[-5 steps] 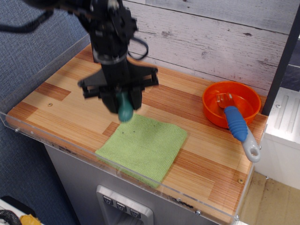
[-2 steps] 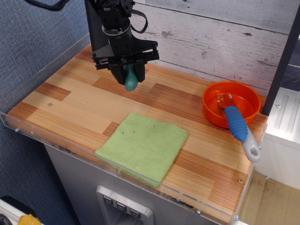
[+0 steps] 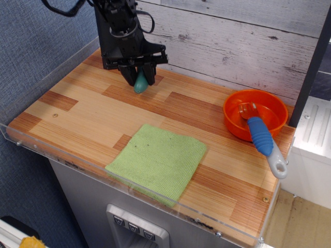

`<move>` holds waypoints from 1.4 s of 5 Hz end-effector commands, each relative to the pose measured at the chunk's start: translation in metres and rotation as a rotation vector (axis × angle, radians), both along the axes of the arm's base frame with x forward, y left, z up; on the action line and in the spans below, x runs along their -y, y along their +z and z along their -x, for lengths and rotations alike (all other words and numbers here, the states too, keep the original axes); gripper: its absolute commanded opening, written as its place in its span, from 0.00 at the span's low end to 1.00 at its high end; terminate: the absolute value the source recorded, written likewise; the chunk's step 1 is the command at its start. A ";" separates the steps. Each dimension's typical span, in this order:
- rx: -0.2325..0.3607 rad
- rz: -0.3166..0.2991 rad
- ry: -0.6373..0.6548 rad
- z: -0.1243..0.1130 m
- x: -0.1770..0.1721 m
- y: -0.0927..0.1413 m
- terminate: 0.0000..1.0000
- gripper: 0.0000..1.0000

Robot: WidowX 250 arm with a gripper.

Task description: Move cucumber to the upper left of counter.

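The teal-green cucumber (image 3: 139, 82) lies nearly level between the fingers of my black gripper (image 3: 138, 78), which is shut on it. The gripper holds it at the far left part of the wood-plank counter (image 3: 93, 116), its front end close to or touching the surface; I cannot tell which. The cucumber's back part is hidden by the fingers.
A light green cloth (image 3: 158, 161) lies near the front edge. An orange bowl (image 3: 254, 113) at the right holds a blue-handled utensil (image 3: 262, 138) that sticks out over the counter. A clear acrylic rim (image 3: 62, 155) edges the counter. A plank wall stands behind.
My gripper has carried the cucumber from above the cloth's far corner back toward the far left of the counter, and lowered it.
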State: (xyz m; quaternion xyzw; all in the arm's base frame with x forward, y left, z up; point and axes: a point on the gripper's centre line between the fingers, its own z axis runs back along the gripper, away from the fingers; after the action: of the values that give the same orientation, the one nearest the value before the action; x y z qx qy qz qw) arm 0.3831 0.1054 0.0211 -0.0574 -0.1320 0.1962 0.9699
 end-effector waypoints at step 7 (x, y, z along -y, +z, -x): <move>0.111 -0.030 0.110 0.006 -0.023 0.067 0.00 1.00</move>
State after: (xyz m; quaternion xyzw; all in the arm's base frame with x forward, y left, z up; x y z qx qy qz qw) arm 0.3734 0.1282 0.0654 -0.0505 -0.1616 0.2427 0.9552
